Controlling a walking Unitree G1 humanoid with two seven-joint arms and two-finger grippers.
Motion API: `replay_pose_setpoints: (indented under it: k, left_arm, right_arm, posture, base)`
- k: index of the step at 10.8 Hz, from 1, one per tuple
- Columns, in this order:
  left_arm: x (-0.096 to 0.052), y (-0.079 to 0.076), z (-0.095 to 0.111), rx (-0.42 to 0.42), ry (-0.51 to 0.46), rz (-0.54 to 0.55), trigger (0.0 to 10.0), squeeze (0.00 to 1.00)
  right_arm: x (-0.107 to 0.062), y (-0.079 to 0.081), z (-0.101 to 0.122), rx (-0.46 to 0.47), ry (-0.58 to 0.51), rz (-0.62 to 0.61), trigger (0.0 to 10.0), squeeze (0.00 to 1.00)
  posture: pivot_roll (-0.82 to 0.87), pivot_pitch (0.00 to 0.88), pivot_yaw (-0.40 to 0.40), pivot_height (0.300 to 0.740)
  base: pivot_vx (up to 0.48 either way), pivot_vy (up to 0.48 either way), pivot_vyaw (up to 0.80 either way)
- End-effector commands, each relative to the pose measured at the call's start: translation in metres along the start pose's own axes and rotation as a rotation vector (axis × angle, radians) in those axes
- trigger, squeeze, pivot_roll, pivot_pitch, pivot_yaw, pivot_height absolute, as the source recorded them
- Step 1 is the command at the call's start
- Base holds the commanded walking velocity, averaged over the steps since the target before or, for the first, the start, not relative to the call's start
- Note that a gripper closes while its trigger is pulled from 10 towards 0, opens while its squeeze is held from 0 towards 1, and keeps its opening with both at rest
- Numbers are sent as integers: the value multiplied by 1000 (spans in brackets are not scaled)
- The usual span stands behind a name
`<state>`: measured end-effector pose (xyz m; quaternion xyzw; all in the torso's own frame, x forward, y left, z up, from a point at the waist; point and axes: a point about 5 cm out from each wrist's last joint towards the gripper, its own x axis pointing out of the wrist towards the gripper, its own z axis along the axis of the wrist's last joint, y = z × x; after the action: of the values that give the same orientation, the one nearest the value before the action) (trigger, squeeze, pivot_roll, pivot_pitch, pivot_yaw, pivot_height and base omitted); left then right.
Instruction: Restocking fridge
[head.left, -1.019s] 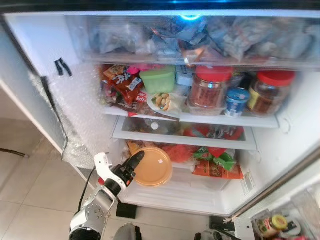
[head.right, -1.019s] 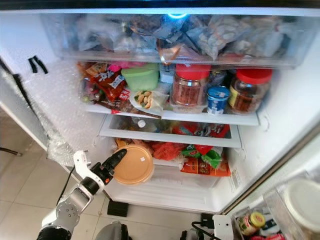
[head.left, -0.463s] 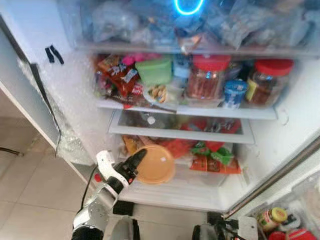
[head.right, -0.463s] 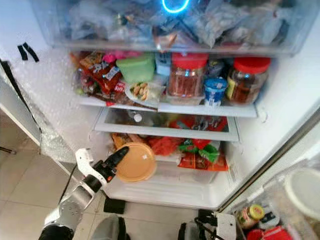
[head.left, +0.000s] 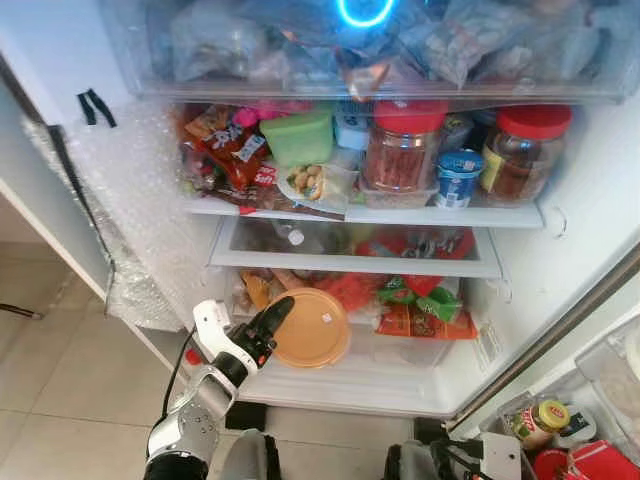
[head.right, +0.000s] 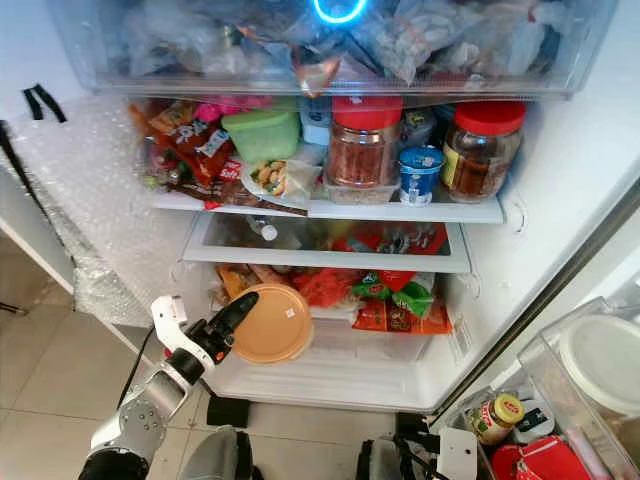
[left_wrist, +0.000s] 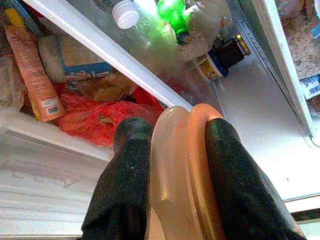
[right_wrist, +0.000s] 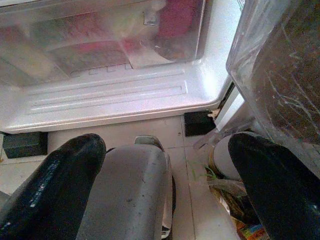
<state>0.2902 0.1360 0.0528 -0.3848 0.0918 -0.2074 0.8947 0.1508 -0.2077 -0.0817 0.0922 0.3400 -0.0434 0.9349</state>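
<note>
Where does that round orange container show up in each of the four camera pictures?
Left eye view: orange container, lower middle, at the fridge's bottom compartment, held by the left tool.
Right eye view: lower left of centre.
Left wrist view: edge-on between the two black fingers.
Right wrist view: not in it.
Shared landmark: red bag behind it.

Head cameras looked down into the open fridge (head.left: 560, 250); the left wrist camera sat close along its fingers (left_wrist: 125, 190) at the orange container (left_wrist: 187, 170), which both head views shared.

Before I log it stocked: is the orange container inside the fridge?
Not yet: the orange container hangs at the fridge's bottom front, gripped by the left hand.
</note>
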Motion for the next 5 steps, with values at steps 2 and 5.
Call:
replay_pose_setpoints:
  k: [2, 5]
  left_arm:
    - [4, -2, -1, 22, 19, -10, 10000, 0]
    - [5, -2, -1, 25, 19, -8, 10000, 0]
  right_arm:
    - [-6, 4, -16, -7, 67, 12, 10000, 0]
    - [-4, 0, -15, -147, 102, -24, 10000, 0]
  posture:
    - [3, 97, 65, 639]
    - [2, 97, 60, 639]
  base:
    - [0, 0, 0]
    - [0, 0, 0]
